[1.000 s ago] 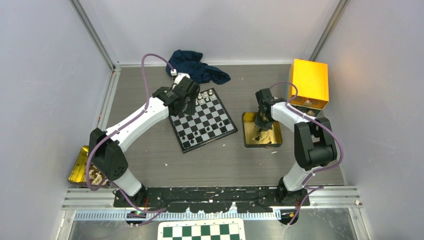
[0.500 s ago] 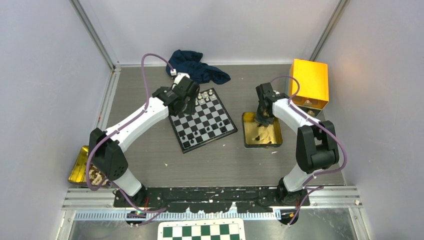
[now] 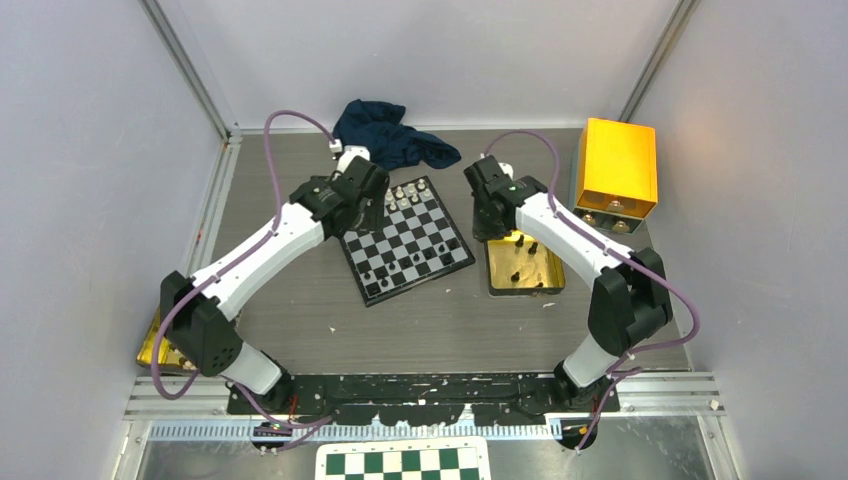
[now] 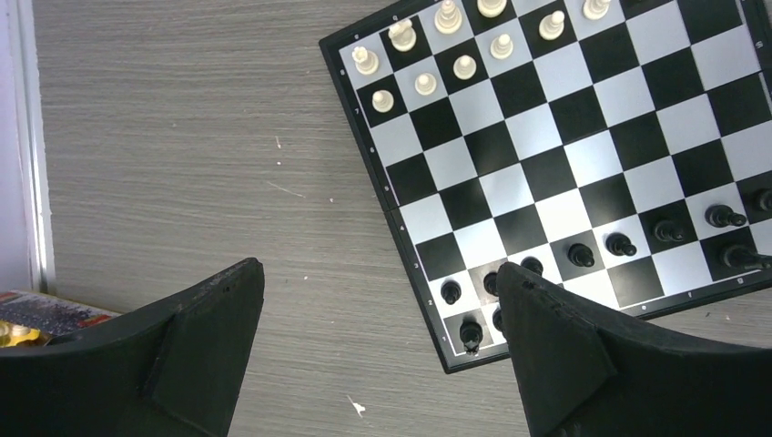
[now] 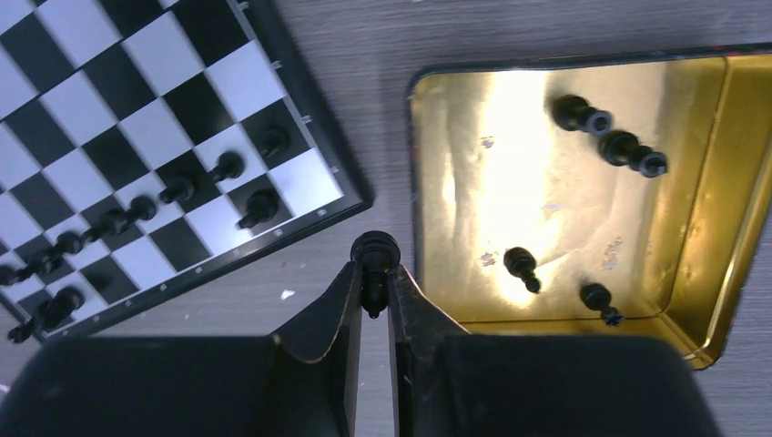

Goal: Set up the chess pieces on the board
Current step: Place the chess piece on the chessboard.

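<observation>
While the right gripper [image 5: 374, 284] is over the gap: it's pinching a black piece [image 5: 375, 248] by the stem. The fingers are narrow and the piece's base pokes out past the tips. Below it is bare table [image 5: 546, 27], between the board [image 5: 244, 80] and the gold tray [image 5: 719, 218].
Board: upper left of the right wrist view, with black pieces [image 5: 177, 188] strung along its lower edge. The white pieces [image 4: 464, 66] sit at the far end, at the top of the left wrist view.
Gold tray: right half of the right wrist view, with 4 or so loose pieces [image 5: 521, 262] lying in it.
Left gripper [image 4: 380, 291]: fingers wide with nothing in them, hanging over the table at the board's left edge.
Step, my guess: carry the piece to a free square in black's 2 rows. The corner nearest the tray looks open.
How to do it well: come straight down over the square's middle and keep the piece upright. Let the base touch before opening.
Opening: only a little, because the neighbours stand 1 square apart and wide fingers would clip them.
Risk: the grip is tiny, so a tilt or a sideways nudge could topple the row.
</observation>
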### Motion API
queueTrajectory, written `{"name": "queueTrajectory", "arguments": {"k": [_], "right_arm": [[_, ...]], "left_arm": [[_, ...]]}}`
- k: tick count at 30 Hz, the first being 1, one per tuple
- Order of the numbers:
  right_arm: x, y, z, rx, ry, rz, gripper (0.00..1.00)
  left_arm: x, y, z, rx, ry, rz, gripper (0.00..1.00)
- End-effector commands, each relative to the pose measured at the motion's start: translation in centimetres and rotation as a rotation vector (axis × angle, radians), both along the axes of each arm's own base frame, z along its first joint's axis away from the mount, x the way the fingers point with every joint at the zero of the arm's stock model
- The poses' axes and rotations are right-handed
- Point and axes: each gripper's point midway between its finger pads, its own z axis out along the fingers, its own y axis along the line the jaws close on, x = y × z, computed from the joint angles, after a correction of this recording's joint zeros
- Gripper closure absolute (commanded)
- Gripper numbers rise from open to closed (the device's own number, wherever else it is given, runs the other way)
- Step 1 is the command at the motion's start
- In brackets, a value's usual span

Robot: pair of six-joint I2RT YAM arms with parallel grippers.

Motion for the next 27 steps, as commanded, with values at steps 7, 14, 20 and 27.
{"name": "queueTrajectory", "arguments": {"k": [7,14,20,27], "right_arm": [[-0.4,6.5,2.3,-0.01,-0.053,0.125,0.99],[-1.7,11.1,1.7,-0.019,-0.032,0.228,0.99],[-2.8,14.5,1.0,-0.028,-0.012,0.297,0.99],[-4.5,17.5,-0.4,-0.043,0.025,0.373,0.99]], "left_arm": [[-1.2,2.1,3.6,-0.057,-0.124,0.04,0.0],[-2.4,3.6,5.3,-0.076,-0.174,0.058,0.0],[-3.4,4.6,6.7,-0.093,-0.208,0.065,0.0],[-4.5,5.5,8.1,-0.116,-0.24,0.071,0.0]]}}
